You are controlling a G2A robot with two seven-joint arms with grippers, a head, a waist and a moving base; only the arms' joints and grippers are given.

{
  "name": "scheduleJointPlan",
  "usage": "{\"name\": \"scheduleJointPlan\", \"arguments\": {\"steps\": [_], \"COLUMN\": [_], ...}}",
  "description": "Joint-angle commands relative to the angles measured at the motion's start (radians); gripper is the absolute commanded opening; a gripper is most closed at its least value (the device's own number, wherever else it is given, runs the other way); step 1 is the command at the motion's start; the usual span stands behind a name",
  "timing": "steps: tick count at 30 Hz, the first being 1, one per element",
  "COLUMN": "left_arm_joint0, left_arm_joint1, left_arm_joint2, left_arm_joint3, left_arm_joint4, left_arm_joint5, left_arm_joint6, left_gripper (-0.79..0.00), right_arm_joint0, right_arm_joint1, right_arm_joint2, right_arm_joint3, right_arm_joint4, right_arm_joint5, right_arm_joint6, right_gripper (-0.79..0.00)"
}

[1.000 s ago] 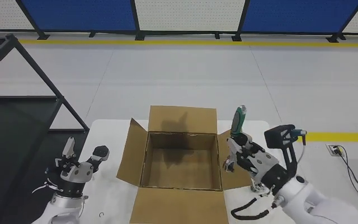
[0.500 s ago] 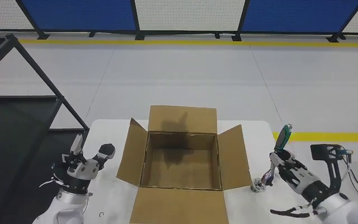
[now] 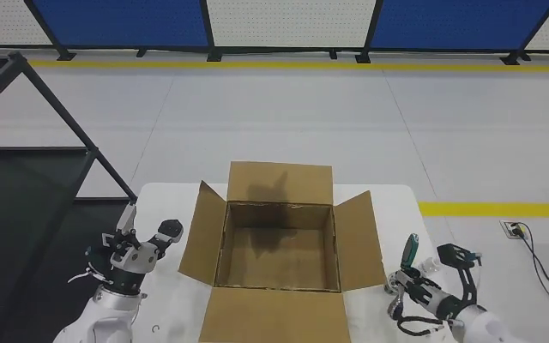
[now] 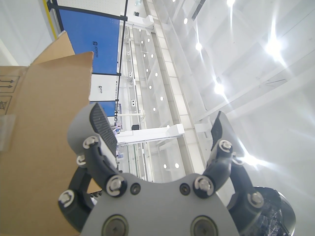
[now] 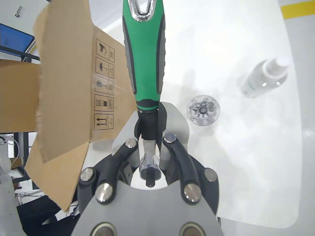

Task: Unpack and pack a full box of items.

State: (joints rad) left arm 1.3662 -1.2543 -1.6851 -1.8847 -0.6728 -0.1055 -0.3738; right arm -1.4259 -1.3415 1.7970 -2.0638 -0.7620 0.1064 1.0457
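A white table (image 3: 163,201) stands before blue wall panels. At 8 o'clock the left claw (image 3: 150,221) hangs with fingers apart. The open cardboard box (image 3: 199,236) sits mid-table. At 4 o'clock the right claw (image 3: 401,281) is clamped on a green-handled tool (image 3: 411,250), near a clear round case (image 5: 203,110) and a small bottle (image 5: 264,78).

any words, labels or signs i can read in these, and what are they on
cardboard box: no legible words; a column of handling pictograms, including two up arrows, a glass and an umbrella; print beside them too small.
spray bottle: label blurred, unreadable.
wall panels: small logo print, too small to read.
green-handled tool: no print visible.
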Motion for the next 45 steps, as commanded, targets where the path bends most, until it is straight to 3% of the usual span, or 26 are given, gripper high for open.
{"name": "scheduleJointPlan", "arguments": {"steps": [1,21,41,42,44,45], "left_arm_joint0": [0.0,0.015,0.025,0.025,0.026,0.027], "left_arm_joint1": [0.0,0.002,0.002,0.002,0.002,0.002], "left_arm_joint2": [0.0,-0.009,-0.014,-0.014,-0.015,-0.015], "left_arm_joint3": [-0.001,-0.005,-0.008,-0.008,-0.008,-0.008], "left_arm_joint4": [0.002,-0.006,-0.013,-0.014,-0.015,-0.015], "left_arm_joint5": [0.0,-0.005,-0.019,-0.02,-0.021,-0.021], "left_arm_joint6": [0.0,0.006,0.008,0.008,0.009,0.009], "left_gripper": [0.0,0.0,0.0,0.0,0.0,0.0], "right_arm_joint0": [0.023,0.153,0.221,0.222,0.223,0.224], "right_arm_joint1": [0.003,0.028,0.043,0.044,0.046,0.046], "right_arm_joint2": [-0.032,-0.205,-0.262,-0.262,-0.265,-0.266], "right_arm_joint3": [0.049,0.266,0.39,0.391,0.391,0.391], "right_arm_joint4": [-0.019,-0.124,-0.201,-0.201,-0.201,-0.203], "right_arm_joint5": [0.008,0.049,0.134,0.135,0.138,0.141], "right_arm_joint6": [0.017,0.126,0.107,0.106,0.107,0.106], "right_gripper": [-0.785,-0.785,-0.785,-0.754,-0.566,-0.533]}}
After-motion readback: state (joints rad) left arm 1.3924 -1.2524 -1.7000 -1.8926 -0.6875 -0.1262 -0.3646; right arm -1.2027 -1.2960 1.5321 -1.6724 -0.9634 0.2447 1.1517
